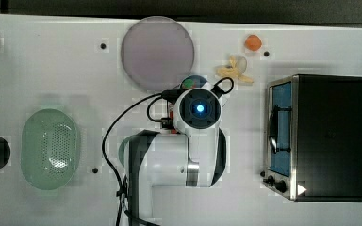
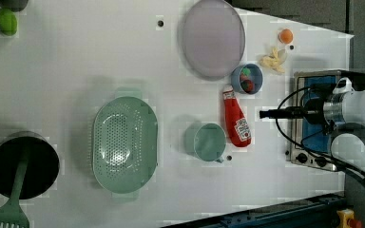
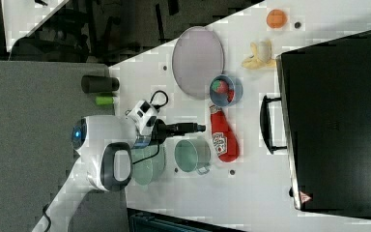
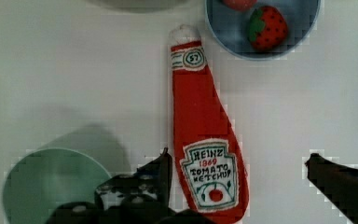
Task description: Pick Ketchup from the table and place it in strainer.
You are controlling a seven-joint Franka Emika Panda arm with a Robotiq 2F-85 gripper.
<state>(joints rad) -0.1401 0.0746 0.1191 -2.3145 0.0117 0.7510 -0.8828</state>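
One ketchup (image 4: 208, 140) bottle lies flat on the white table (image 2: 76, 71), between the teal mug (image 2: 209, 141) and the blue fruit bowl (image 2: 247, 78). The gripper (image 4: 237, 170) hangs above it, jaws spread wide, holding nothing. The strainer (image 2: 124, 145) sits at the left view's left of the mug.

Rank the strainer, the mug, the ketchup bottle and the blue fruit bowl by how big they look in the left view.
1. strainer, clearly largest
2. ketchup bottle and teal mug: too alike to rank, the bottle longer, the mug rounder
3. blue fruit bowl, smallest
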